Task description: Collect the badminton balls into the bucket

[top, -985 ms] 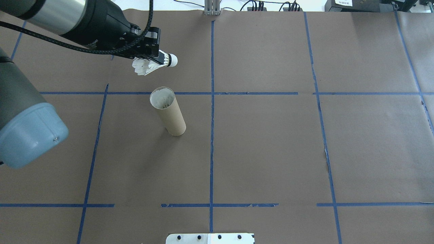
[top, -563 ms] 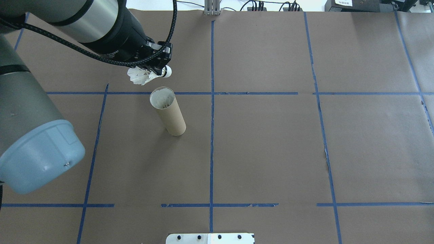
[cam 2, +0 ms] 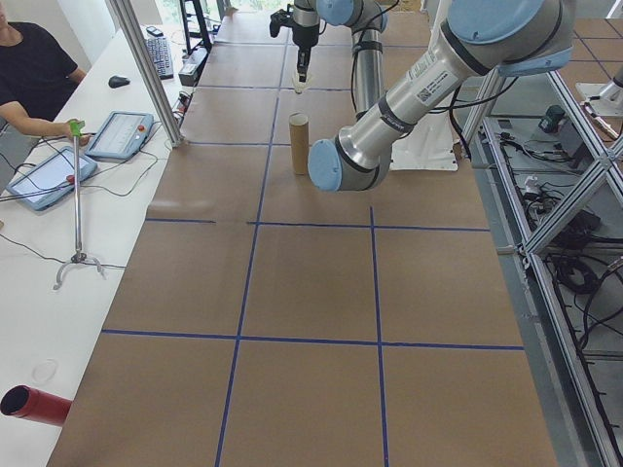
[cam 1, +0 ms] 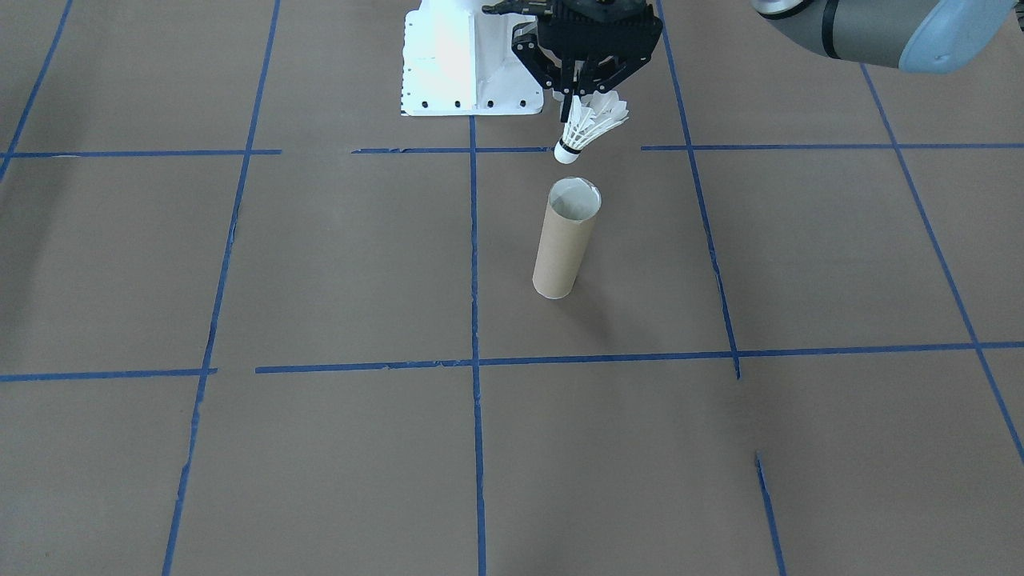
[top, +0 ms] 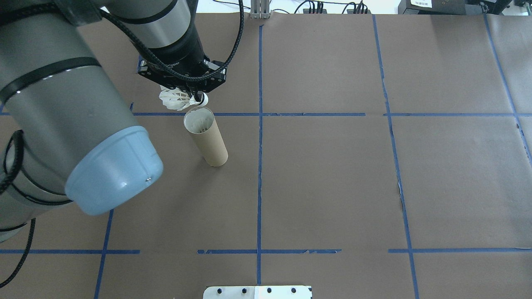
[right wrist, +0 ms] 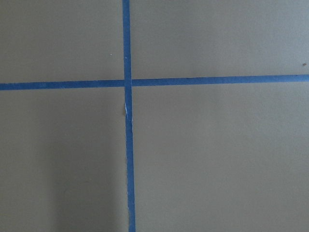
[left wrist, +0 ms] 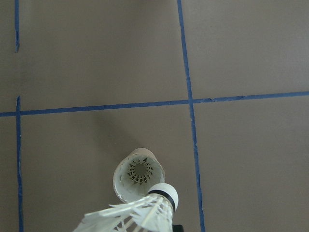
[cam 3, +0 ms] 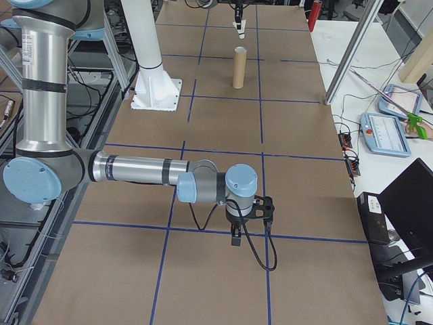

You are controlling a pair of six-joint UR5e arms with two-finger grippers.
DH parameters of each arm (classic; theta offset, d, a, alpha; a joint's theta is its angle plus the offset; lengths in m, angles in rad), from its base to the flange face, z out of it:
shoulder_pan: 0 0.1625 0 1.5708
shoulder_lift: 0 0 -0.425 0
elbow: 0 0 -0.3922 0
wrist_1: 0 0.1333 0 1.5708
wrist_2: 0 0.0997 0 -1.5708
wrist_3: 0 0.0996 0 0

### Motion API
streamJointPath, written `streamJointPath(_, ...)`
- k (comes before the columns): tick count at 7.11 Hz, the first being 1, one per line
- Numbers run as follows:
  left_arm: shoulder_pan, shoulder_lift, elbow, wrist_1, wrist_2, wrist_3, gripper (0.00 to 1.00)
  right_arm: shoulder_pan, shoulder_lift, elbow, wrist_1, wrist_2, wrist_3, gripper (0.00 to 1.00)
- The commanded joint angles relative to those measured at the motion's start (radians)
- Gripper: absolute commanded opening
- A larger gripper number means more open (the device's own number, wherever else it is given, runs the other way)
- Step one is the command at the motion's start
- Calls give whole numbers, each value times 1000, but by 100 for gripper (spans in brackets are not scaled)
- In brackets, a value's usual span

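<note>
1. The left gripper (cam 1: 574, 102), at the top centre of the front-facing view, pinches the shuttlecock (cam 1: 584, 128) by its feather skirt, cork tip down.
2. The shuttlecock hangs just above the upright tube (cam 1: 566, 240), slightly off its mouth.
3. It looks very light and fragile; gripping near the cork seems safer than crushing the feathers.
4. The right gripper (cam 3: 237, 233), low in the right-side view: it holds nothing.

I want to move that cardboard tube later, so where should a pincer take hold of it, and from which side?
Grip the cardboard tube across its round wall, around mid-height, coming in level from a side. It stands upright with bare paper all round. Its open mouth is best avoided: the left pincer holds the shuttlecock just above it.
</note>
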Motion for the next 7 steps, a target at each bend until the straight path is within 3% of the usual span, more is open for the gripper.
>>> streamJointPath(1, 95, -178, 187, 174, 167, 48, 0, 0, 0, 0, 0, 0, 0, 100)
streamJointPath(4, 94, -181, 296, 190, 181, 218, 0, 0, 0, 0, 0, 0, 0, 100)
streamJointPath(5, 92, -172, 297, 210, 208, 252, 0, 0, 0, 0, 0, 0, 0, 100)
streamJointPath(7, 91, -120, 284, 210, 213, 275, 0, 0, 0, 0, 0, 0, 0, 100)
